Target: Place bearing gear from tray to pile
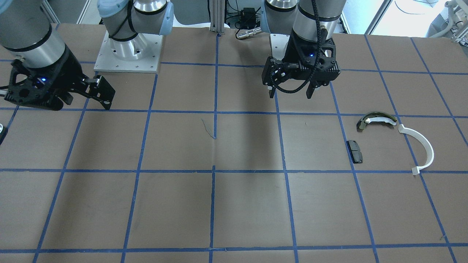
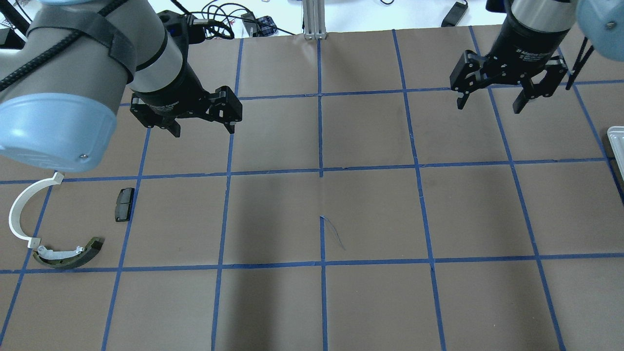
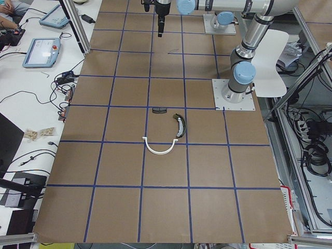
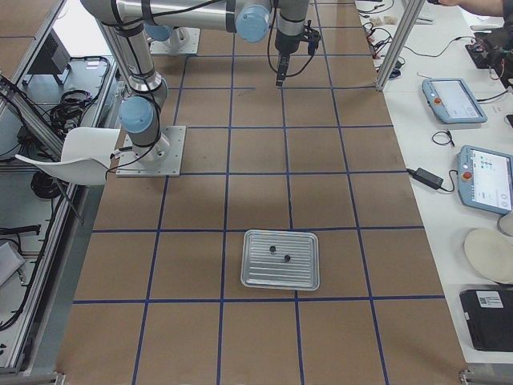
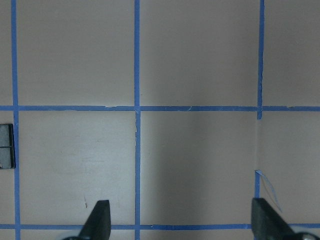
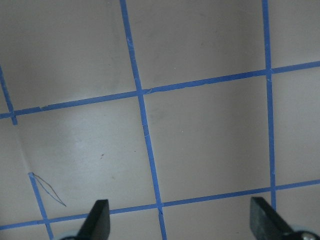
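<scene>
On the gridded table [image 1: 219, 204] no transfer shows yet: two specks, probably bearing gears [image 4: 272, 248], lie in the tray [image 4: 256, 277], none at the pile [image 2: 68, 257], with left gripper [image 2: 204, 131] and right gripper [image 2: 490, 107] spread and empty.

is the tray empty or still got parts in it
Not empty: two small dark parts lie in the metal tray, seen from the right side view.

Two silver-and-blue arms, black at the working end.
Left arm [image 2: 73, 73] up close now, brushed silver tube, pale blue joint cap with one small screw; black strap across it; black braided cable [image 1: 319, 25] down the wrist; white lettering on the black wrist ring; left gripper [image 1: 290, 94] matt black, ribbed housing, blue light glowing; right gripper [image 2: 489, 105] same black, bolt heads showing; square silver base plate [image 1: 150, 54], dotted with screw holes.
</scene>
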You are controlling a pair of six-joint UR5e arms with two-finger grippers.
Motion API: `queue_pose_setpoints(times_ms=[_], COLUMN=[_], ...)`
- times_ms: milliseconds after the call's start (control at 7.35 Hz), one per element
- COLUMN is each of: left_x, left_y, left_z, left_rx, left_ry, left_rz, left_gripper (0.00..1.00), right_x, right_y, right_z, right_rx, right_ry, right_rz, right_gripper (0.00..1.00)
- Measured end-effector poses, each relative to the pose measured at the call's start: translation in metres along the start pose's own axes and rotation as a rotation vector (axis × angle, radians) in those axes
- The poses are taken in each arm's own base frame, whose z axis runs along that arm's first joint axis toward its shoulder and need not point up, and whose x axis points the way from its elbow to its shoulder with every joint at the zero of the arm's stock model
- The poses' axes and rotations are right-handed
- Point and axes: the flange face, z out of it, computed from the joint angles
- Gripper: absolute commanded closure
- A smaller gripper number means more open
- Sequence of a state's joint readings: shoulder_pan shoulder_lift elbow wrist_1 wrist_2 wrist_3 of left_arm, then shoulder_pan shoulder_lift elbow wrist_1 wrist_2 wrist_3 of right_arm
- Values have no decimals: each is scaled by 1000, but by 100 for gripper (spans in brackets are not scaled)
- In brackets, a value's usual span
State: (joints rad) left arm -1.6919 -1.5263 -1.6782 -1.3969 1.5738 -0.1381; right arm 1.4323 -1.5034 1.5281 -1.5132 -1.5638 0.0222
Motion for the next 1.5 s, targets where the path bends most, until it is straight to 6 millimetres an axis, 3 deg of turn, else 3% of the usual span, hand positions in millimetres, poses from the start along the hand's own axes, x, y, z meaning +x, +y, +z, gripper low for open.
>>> queue_pose_setpoints(times_ms=[545,953,1497], left_x=[0,0,-1], left_y=[0,-1,-1], left_z=[0,-1,-2], left_rx=[1,5,7], left_ry=[0,1,1], left_rz=[0,0,0], left_gripper=[0,0,0], right_x=[84,188,331], right_y=[-19,-39,-73], right_z=[2,19,77], right_rx=[-3,-4,23], right_ry=[-8,9,64], right_rz=[-10,-93,-188], right_gripper=[0,0,0])
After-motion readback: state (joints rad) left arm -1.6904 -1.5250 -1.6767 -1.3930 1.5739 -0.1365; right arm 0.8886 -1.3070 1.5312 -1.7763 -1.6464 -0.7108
